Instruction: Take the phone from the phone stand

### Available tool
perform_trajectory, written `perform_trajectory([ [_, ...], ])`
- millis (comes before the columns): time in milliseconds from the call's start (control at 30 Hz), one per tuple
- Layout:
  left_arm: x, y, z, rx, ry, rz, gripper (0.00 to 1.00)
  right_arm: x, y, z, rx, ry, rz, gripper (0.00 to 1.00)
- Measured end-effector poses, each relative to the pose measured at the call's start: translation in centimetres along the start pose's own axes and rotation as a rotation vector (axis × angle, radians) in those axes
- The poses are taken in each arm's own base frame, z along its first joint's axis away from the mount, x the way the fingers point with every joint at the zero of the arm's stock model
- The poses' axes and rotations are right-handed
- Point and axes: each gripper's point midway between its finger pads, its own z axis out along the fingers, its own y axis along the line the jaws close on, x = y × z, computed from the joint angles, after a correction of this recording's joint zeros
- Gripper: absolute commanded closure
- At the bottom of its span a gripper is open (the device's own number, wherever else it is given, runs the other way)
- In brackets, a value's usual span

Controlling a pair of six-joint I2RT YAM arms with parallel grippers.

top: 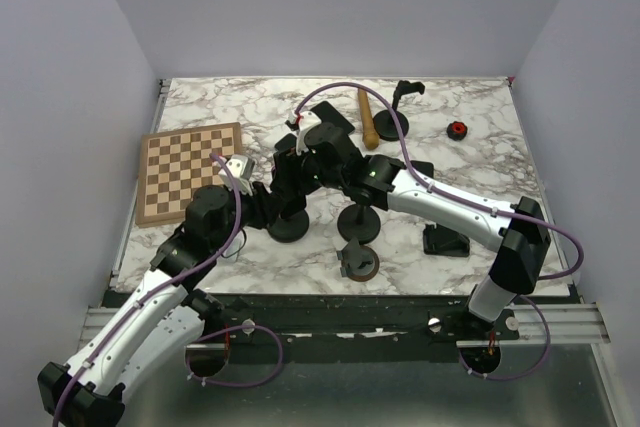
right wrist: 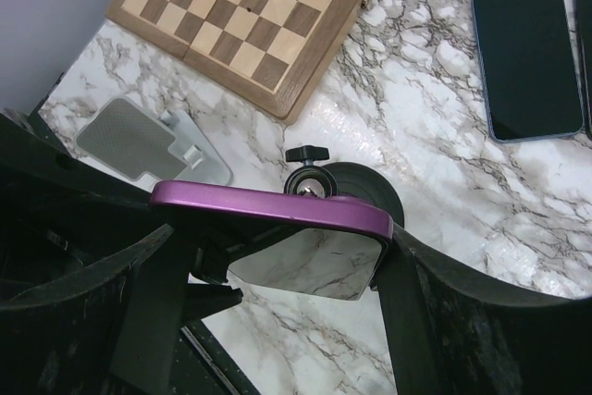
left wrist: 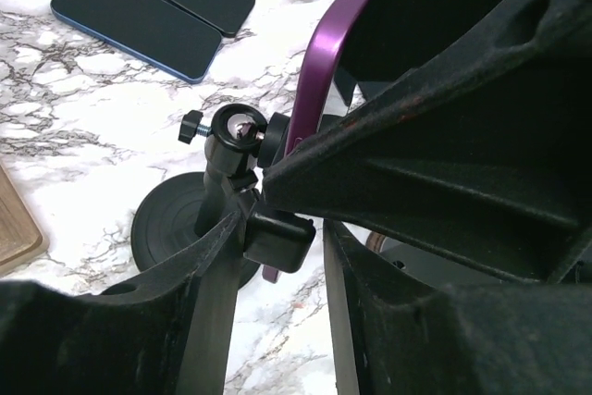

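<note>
The purple phone (right wrist: 268,205) is clamped in the black phone stand (left wrist: 239,129), whose round base (top: 288,230) sits mid-table. My right gripper (right wrist: 282,228) is shut on the phone, one finger on each of its edges. The phone's purple edge also shows in the left wrist view (left wrist: 324,71). My left gripper (left wrist: 282,228) is still part open around the stand's black clamp block (left wrist: 277,240), just below the phone. In the top view both grippers, the left (top: 275,197) and the right (top: 315,162), meet over the stand, and the arms hide the phone.
A chessboard (top: 190,172) lies at the left, with a grey holder (right wrist: 148,141) beside it. Three dark phones (left wrist: 139,20) lie flat behind the stand. Other black stands (top: 358,217), a wooden stick (top: 368,117), a red knob (top: 457,129) and a black block (top: 445,240) lie around.
</note>
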Motion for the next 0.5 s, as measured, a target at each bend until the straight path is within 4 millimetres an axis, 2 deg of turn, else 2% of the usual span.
perform_trajectory([
  [167, -0.41, -0.15, -0.01, 0.004, -0.01, 0.006, 0.6, 0.05, 0.08, -0.01, -0.004, 0.002, -0.001, 0.99],
  [267, -0.38, -0.1, 0.02, 0.004, -0.008, 0.011, 0.72, 0.05, 0.07, -0.01, -0.004, 0.002, -0.005, 0.99],
  [333, -0.39, -0.07, 0.02, 0.005, -0.008, 0.015, 0.88, 0.06, 0.09, -0.01, -0.006, 0.003, -0.009, 0.99],
  [400, -0.38, -0.15, 0.01, 0.013, -0.006, 0.022, 0.98, 0.04, 0.08, -0.01, -0.007, 0.002, -0.012, 0.99],
  [500, -0.35, -0.2, -0.01, 0.021, -0.003, 0.029, 1.0, 0.06, 0.2, -0.02, -0.019, 0.006, -0.019, 0.99],
])
